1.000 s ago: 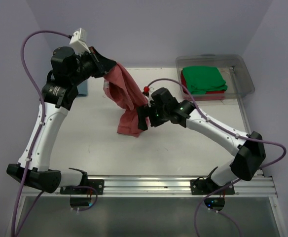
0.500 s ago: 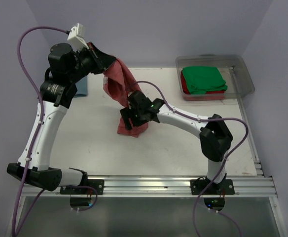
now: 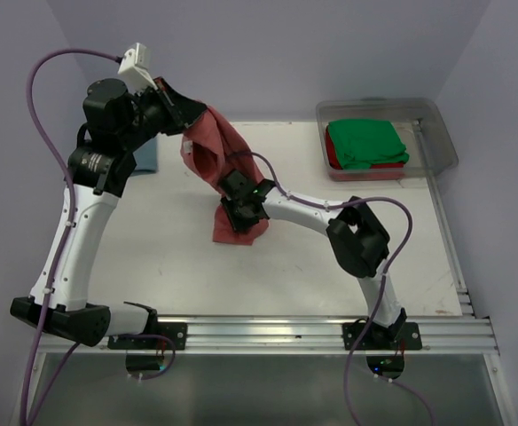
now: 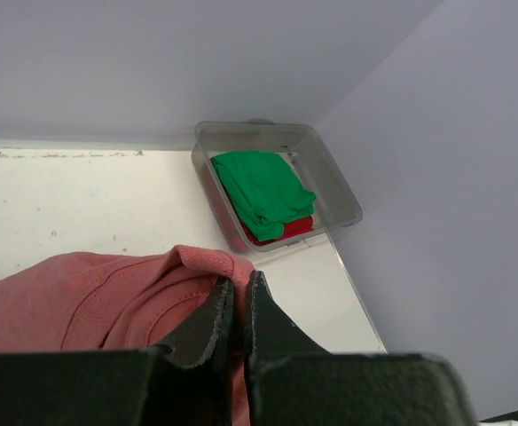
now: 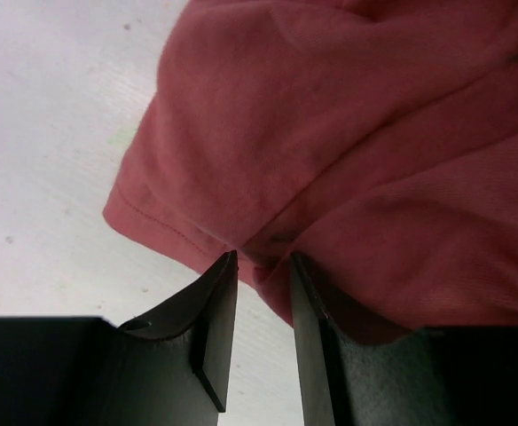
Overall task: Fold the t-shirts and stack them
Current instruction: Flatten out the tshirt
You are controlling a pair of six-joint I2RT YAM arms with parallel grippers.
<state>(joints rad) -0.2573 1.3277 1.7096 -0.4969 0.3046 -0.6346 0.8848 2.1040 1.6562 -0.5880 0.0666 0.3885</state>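
**Item 1. Right pincer** (image 5: 263, 259). Middle of the bench (image 3: 153, 266), reached in low from the near right. The jaws stand a narrow gap apart. A fold at the lower hem of the salmon-red t-shirt (image 5: 330, 133) dips between the fingertips (image 5: 226, 275). Whether the cloth is truly pinched cannot be told. The rest of the fingers is cut off at the lower edge of the wrist view.

**Item 2. Salmon-red t-shirt.** It hangs as a twisted, bunched length. Its lower end trails on the bench surface at the middle, and its upper end is lifted toward the far left. Collar and sleeves cannot be made out in the folds.

**Item 3. Left pincer** (image 4: 241, 278). Raised above the far left part of the bench. It is clenched on the shirt's upper edge, with cloth squeezed between the closed fingers.

**Item 4. Teal-blue t-shirt** (image 3: 150, 158). It lies near the far left corner and is mostly hidden behind the left arm (image 3: 82, 231). Only a small patch shows, and its shape cannot be judged.

**Item 5. Clear bin** (image 3: 438, 133). It stands at the far right corner. Inside, the green t-shirt (image 3: 365, 142) lies folded on top of the red t-shirt (image 3: 379, 170). Only a strip of the red one shows along the near side.
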